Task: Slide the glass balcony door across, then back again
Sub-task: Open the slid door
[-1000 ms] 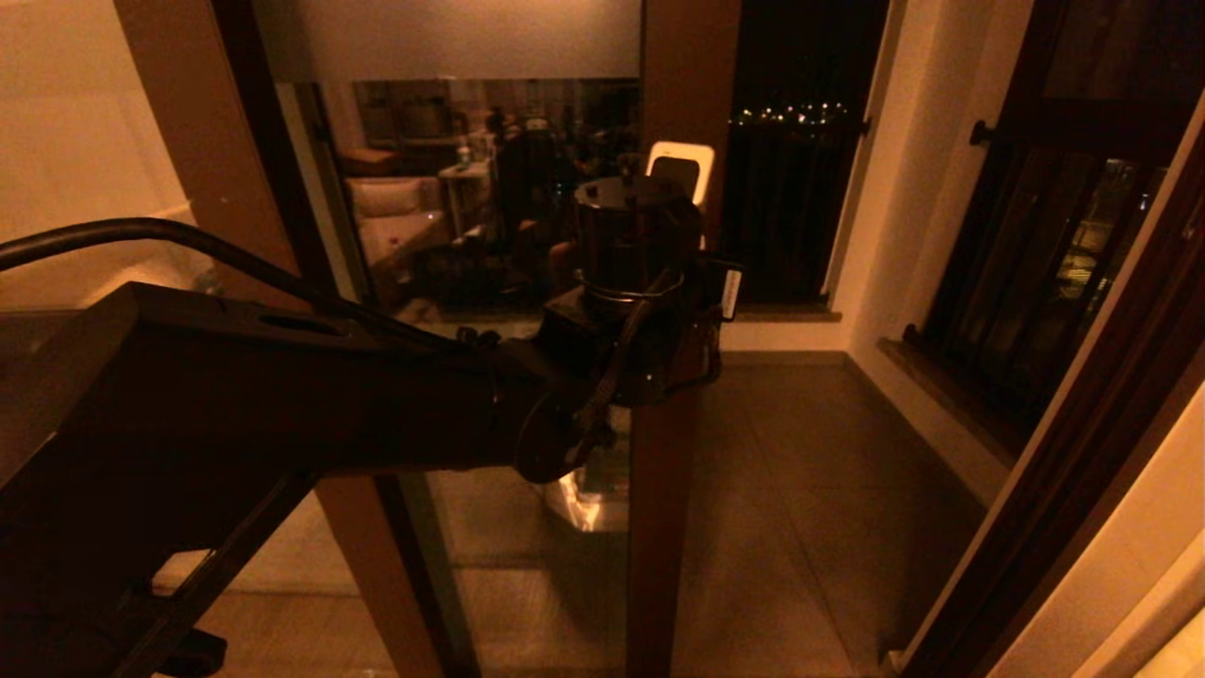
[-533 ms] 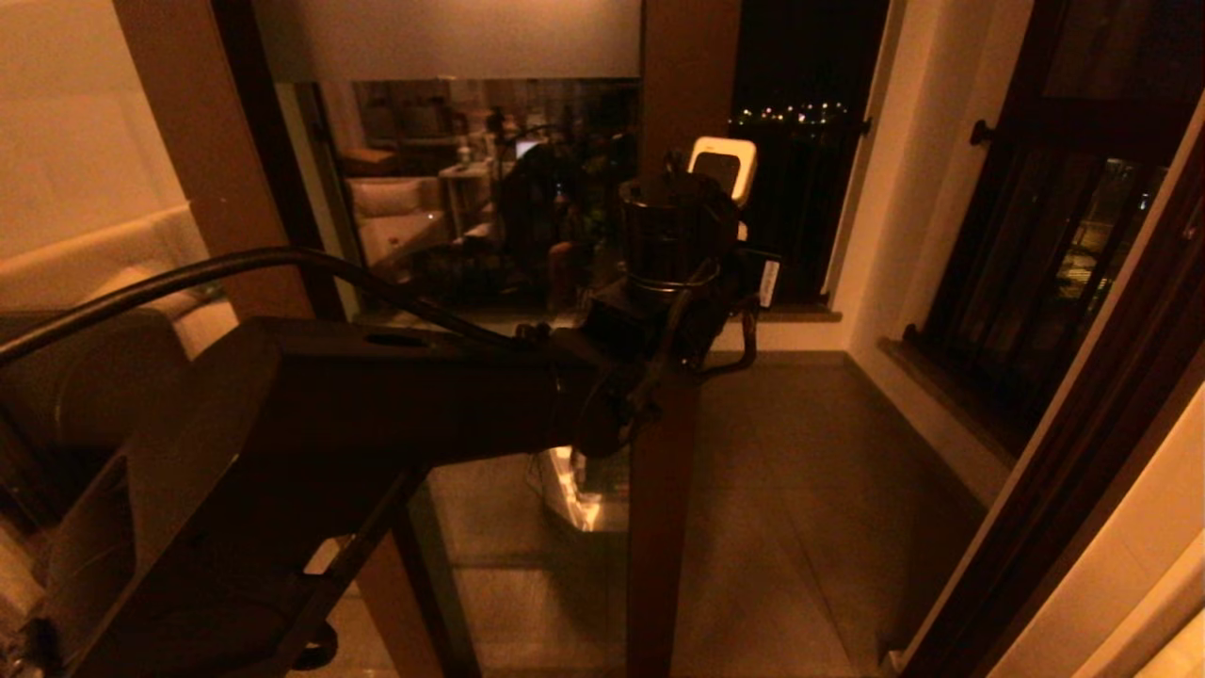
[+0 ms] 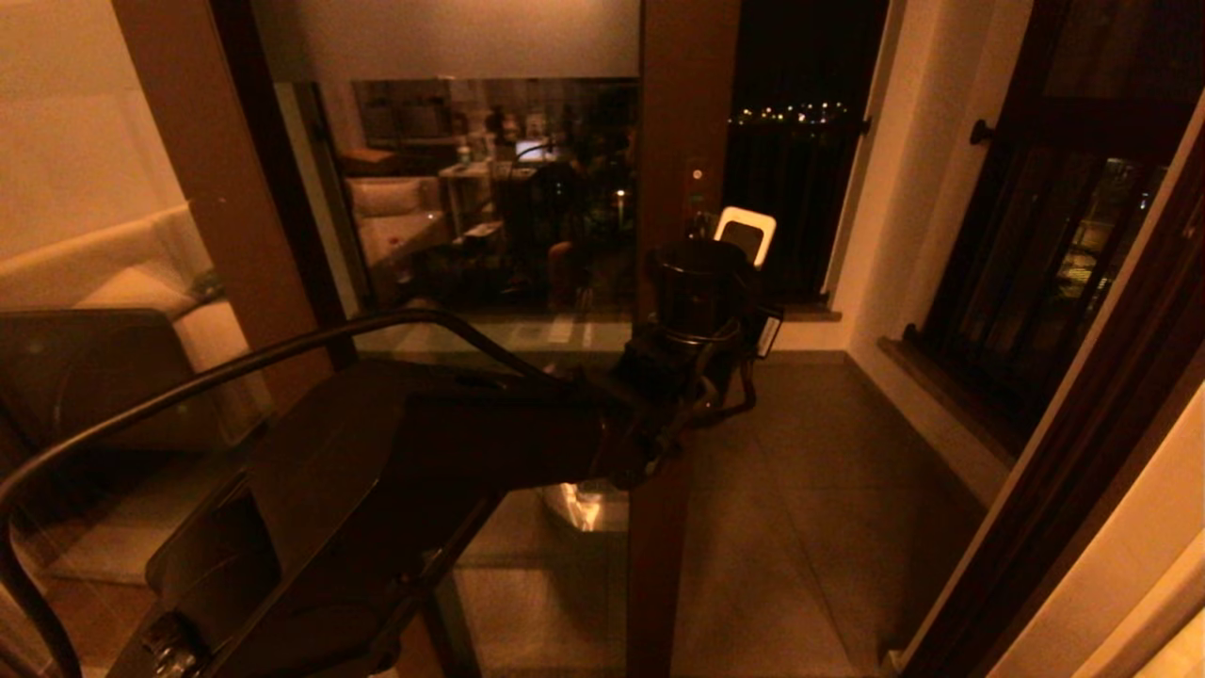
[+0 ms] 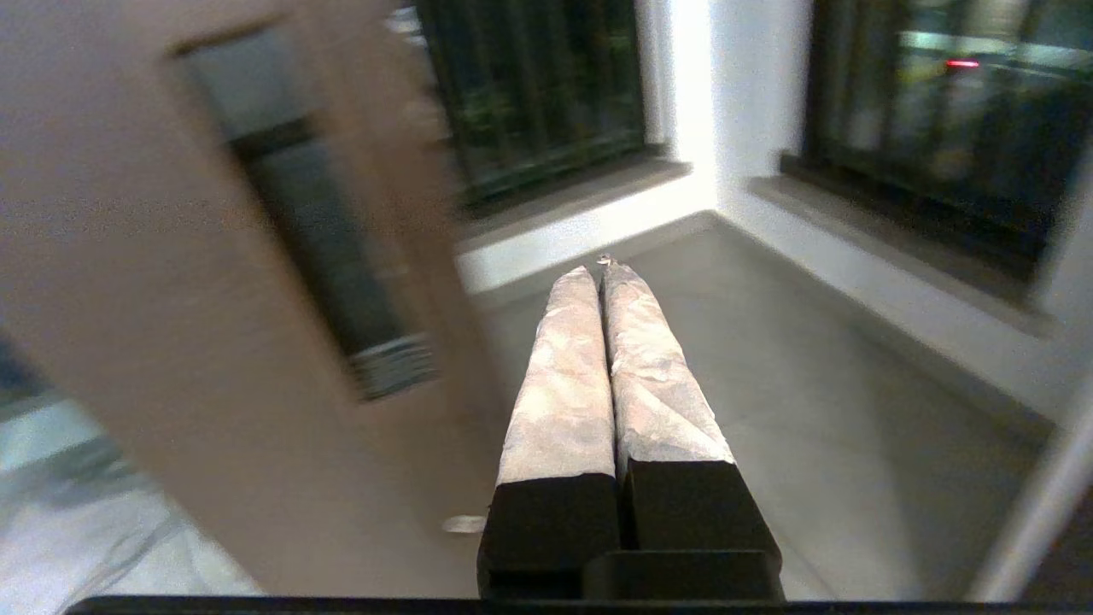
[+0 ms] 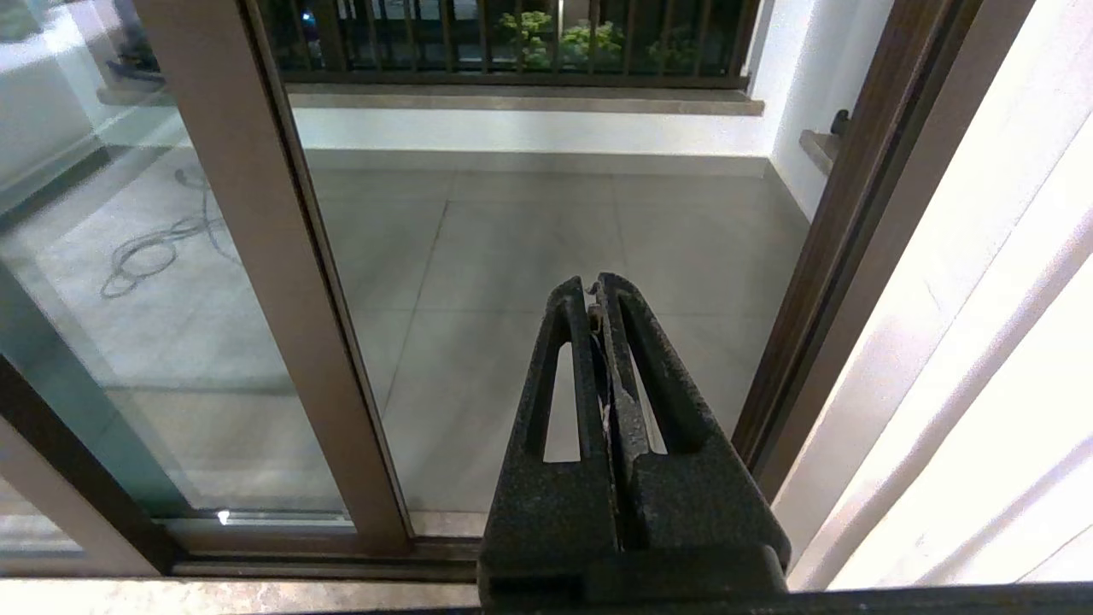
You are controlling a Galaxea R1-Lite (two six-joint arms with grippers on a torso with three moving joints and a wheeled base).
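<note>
The glass balcony door (image 3: 471, 235) stands left of centre in the head view, with a frosted band along its top. Its brown stile (image 3: 682, 141) runs from top to bottom. My left arm reaches in from the lower left, and its wrist (image 3: 701, 292) sits at the stile's right edge and hides the fingers. In the left wrist view the left gripper (image 4: 602, 269) is shut on nothing, its taped fingers (image 4: 564, 384) close beside the stile, a little past the dark recessed handle slot (image 4: 316, 239). The right gripper (image 5: 595, 286) is shut and empty, held low, pointing at the open doorway beside the stile (image 5: 248, 256).
A second brown-framed panel (image 3: 188, 169) stands at the left. Right of the stile the tiled balcony floor (image 3: 810, 490) lies open up to the dark door frame (image 3: 1064, 471). A barred window (image 3: 1036, 264) is on the right wall, a railing (image 3: 791, 207) at the back.
My left arm has swung right and down, carrying the wrist from in front of the stile to its right edge. The door stile has kept its place.
</note>
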